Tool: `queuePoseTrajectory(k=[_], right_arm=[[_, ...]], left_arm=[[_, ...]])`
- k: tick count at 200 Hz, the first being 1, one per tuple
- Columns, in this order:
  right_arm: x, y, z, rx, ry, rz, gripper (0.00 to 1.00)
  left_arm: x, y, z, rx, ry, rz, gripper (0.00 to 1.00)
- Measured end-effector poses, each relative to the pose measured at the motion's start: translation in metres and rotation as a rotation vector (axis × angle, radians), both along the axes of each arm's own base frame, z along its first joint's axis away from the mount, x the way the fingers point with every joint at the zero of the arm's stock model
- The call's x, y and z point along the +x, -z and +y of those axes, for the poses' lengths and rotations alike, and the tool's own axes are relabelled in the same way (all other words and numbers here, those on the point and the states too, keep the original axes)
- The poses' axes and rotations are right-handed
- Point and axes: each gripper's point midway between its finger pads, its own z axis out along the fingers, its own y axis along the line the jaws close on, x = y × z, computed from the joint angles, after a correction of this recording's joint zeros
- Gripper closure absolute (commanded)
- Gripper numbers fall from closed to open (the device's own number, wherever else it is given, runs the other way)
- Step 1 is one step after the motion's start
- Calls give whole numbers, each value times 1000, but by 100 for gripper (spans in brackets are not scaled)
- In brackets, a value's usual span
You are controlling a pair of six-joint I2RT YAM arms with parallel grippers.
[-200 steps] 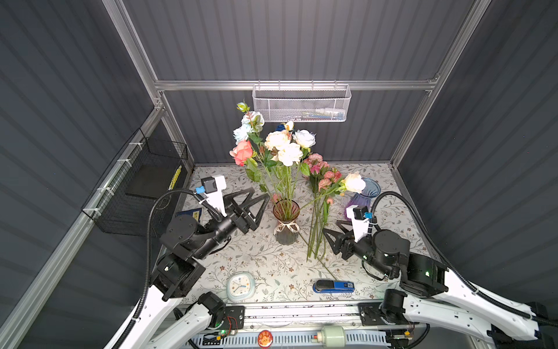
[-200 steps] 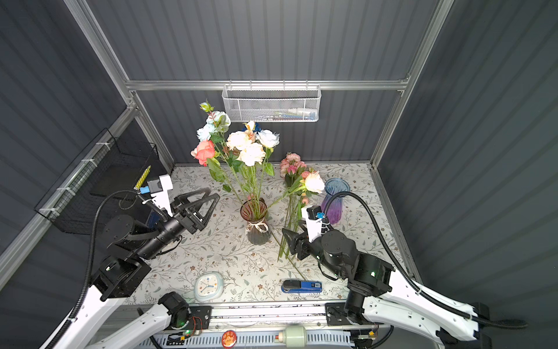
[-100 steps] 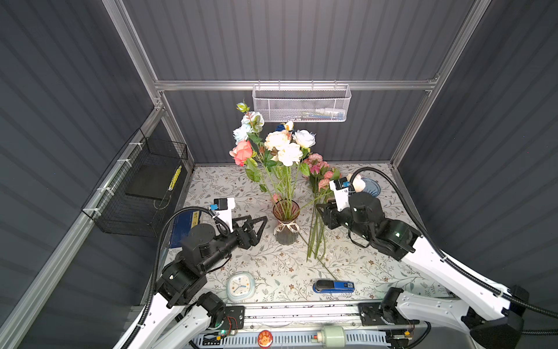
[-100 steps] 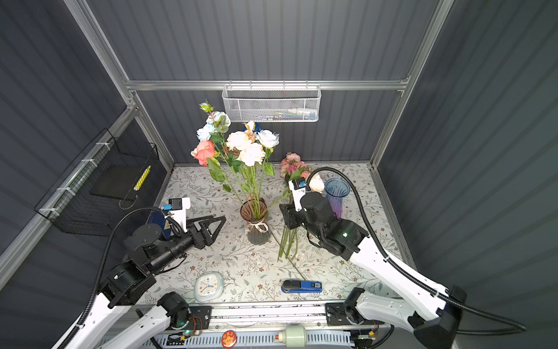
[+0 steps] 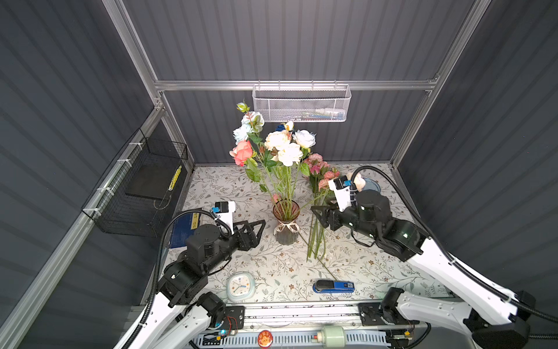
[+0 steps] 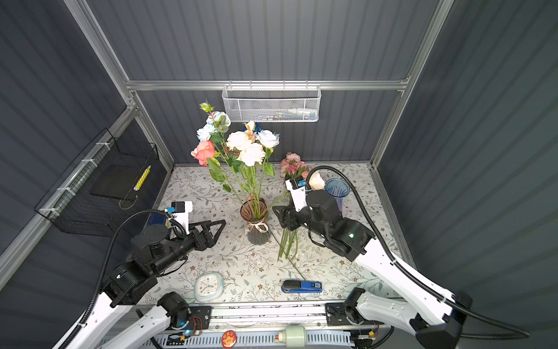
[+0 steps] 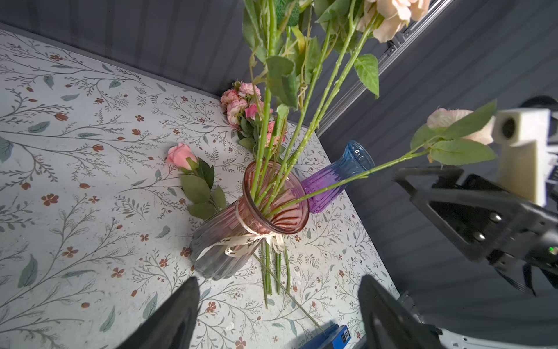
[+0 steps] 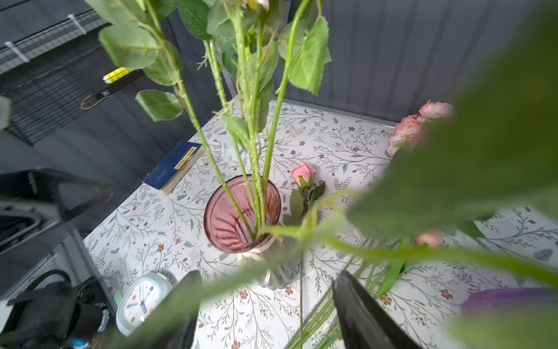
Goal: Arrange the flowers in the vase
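Standing in ribbed vase [image 5: 286, 225] mid-frame, clear of table [image 5: 229, 187] edges: most flowers [image 5: 280, 148]. Peach rose [image 7: 450, 117] leaning right over rim, bloom beside right wrist. Loose stems [image 5: 315, 241] flat just right of vase. Bare tabletop between clock and stapler. Right gripper [image 5: 317, 216] spread, empty, just right of rim, above loose stems. Left gripper [image 5: 260, 231] spread, empty, near vase's left side.

No text can be read in full.
In a top view, the cursive print on the ribbon [image 5: 285, 227] of the vase [image 5: 286, 239] at centre, the yellow label [image 5: 195, 220] on the blue book [image 5: 181, 234] at centre-left and the clock [image 5: 240, 285] dial at lower centre are all too small to read.
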Motion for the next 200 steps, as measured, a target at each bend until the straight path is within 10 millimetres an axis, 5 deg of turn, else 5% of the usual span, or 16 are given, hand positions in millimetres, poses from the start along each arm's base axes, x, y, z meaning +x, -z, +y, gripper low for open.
queuePoseTrajectory(k=[49,71,103,161,200], right_arm=[[-40,15,-6,48,-133,15,22],[-47,41,-6,32,-157,69,22],[-52,81,-8,3,-151,160,24],[-36,143,-8,-57,-48,321,41],[-21,207,-16,-146,20,481,43]], left_arm=[[6,13,1,39,-23,39,21],[8,21,2,57,-32,51,36],[12,35,3,92,-51,84,38],[17,64,1,155,-62,161,27],[12,55,6,135,-65,134,23]])
